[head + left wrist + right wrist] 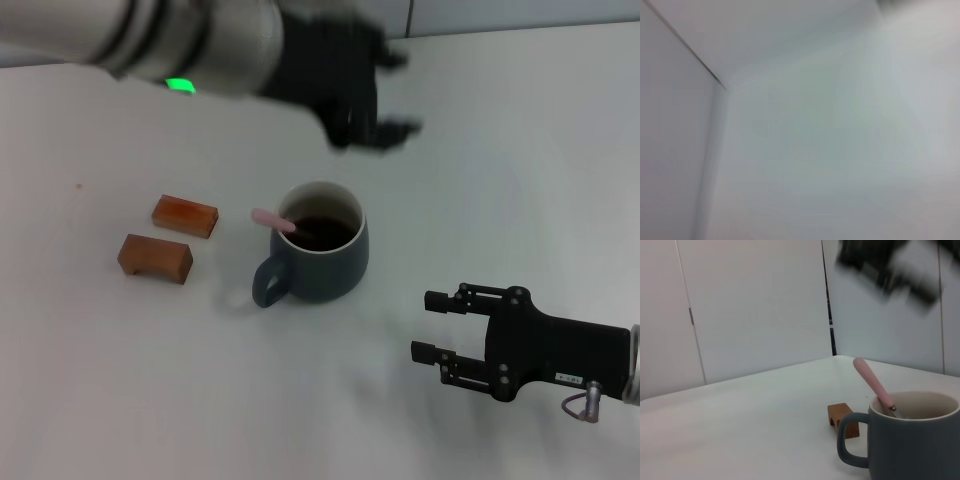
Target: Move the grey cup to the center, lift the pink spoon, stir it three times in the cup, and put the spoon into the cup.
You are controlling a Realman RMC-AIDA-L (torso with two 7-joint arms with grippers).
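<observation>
Your left gripper (pixel 385 95) is hovering spread and empty beyond the grey cup (pixel 322 262). The pink spoon (pixel 275 221) is leaning on its rim, so any nudge risks tipping it out. Your right gripper (pixel 432 326) is idling spread nearby.

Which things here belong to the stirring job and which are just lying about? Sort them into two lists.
Belongs to the job:
- grey cup
- pink spoon, leaning inside the cup
- left tool, raised beyond the cup, open
- right tool, low beside the cup, open

Just lying about:
- two brown wooden blocks beside the cup
</observation>
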